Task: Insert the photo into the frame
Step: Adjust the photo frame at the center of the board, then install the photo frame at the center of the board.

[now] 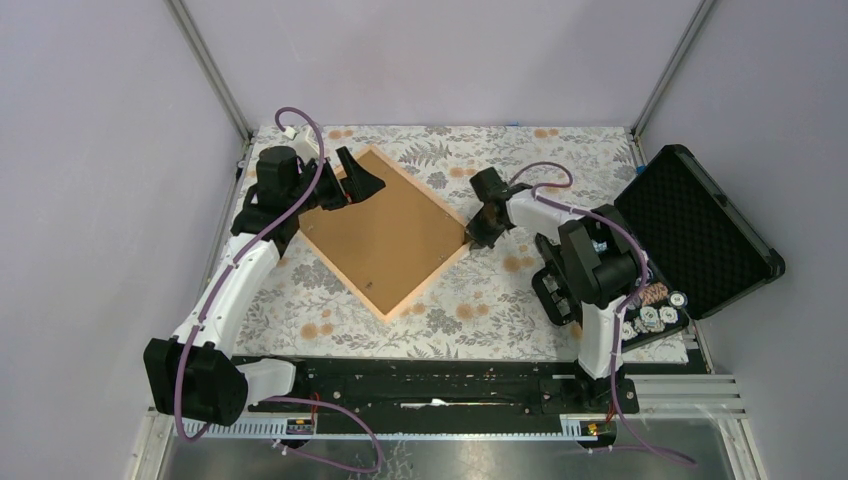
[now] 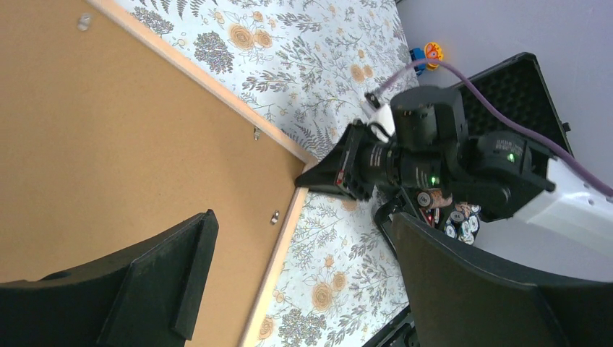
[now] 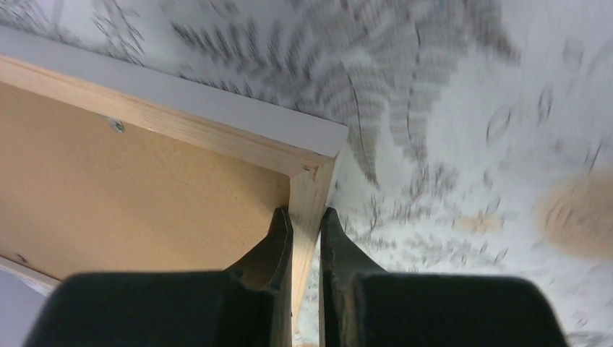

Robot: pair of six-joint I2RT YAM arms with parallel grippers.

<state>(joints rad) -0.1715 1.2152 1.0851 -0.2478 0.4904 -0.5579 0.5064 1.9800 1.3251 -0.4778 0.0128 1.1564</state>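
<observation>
The light wood frame (image 1: 425,280) lies back up on the floral cloth, turned like a diamond. The photo's plain brown board back (image 1: 385,230) fills it; the picture side is hidden. My right gripper (image 1: 470,235) is shut on the frame's rail at its right corner. In the right wrist view its fingertips (image 3: 305,217) pinch the rail (image 3: 307,191) just below the corner joint, one finger over the board (image 3: 144,188). My left gripper (image 1: 345,180) is open and empty above the frame's far-left corner. In the left wrist view its fingers (image 2: 300,224) are well above the board (image 2: 108,144).
An open black foam-lined case (image 1: 695,225) stands at the right edge, with small round chips (image 1: 655,315) in its near tray. Small metal tabs (image 2: 275,215) sit along the board's edge. Metal posts and grey walls ring the table.
</observation>
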